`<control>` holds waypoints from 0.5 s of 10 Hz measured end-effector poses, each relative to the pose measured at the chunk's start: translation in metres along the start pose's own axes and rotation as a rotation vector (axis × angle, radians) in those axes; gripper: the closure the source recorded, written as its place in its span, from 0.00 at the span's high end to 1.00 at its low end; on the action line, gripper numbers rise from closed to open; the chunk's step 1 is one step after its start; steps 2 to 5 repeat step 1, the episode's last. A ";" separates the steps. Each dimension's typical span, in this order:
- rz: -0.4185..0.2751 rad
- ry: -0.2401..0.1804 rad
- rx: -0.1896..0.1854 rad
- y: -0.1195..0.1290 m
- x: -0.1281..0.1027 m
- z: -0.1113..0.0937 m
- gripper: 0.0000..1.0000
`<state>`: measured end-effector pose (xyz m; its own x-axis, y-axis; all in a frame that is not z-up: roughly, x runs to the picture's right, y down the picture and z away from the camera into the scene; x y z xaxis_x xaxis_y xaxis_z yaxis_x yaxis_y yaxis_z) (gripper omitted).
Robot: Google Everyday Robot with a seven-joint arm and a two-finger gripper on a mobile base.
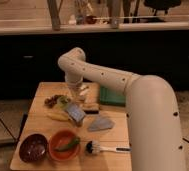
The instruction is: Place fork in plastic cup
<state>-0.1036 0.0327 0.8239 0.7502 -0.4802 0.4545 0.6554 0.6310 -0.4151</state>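
Note:
My gripper hangs from the cream arm and points down over the far middle of the wooden table. A small whitish shape just to its right may be the plastic cup; the wrist partly covers it. I cannot make out the fork; it is hidden or too slim to show. The gripper is above the pale green rounded object and a grey-blue packet.
A green tray lies at the far right. A purple bowl and an orange bowl stand at the front left. A dish brush lies at the front. A grey folded piece, a banana and dark fruit are nearby.

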 end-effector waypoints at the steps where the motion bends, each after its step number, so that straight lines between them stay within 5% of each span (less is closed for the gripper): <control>1: -0.039 -0.013 0.007 -0.004 -0.003 -0.001 0.00; 5: -0.039 -0.013 0.007 -0.004 -0.003 -0.001 0.00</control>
